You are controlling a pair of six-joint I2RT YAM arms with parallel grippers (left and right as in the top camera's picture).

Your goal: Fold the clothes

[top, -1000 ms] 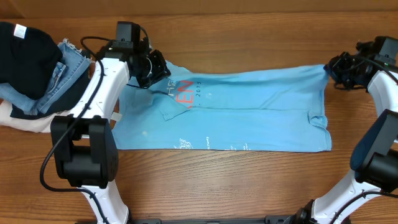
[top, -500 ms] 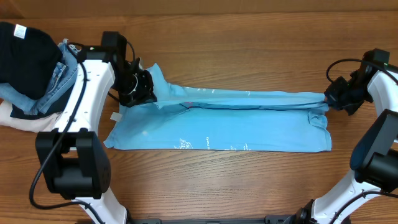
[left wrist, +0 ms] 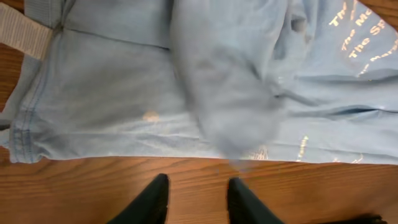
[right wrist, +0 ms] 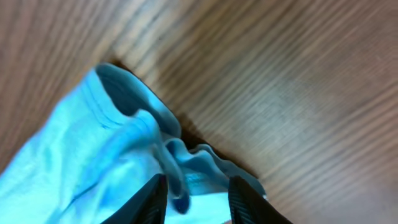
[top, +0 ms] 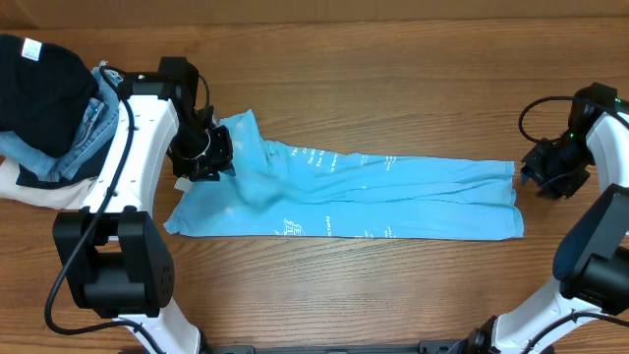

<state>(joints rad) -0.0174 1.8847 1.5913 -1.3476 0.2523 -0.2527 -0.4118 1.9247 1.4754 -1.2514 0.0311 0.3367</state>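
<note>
The shirt [top: 393, 197] lies folded lengthwise along the tabletop [top: 393, 79], left to right. The left fingers [left wrist: 152, 202] and right fingers [right wrist: 249, 202] stand open at its ends, gripping nothing, apparently so the fold can settle.

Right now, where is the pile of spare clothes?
Overhead view: the pile of spare clothes sits at the table's far-left corner, just left of the left arm, apart from the blue T-shirt mid-table.

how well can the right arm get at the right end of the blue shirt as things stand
Very likely yes. The right hand sits open just off the right end of the shirt. Its wrist view shows bunched fabric right in front of it, and nothing lies between them.
</note>
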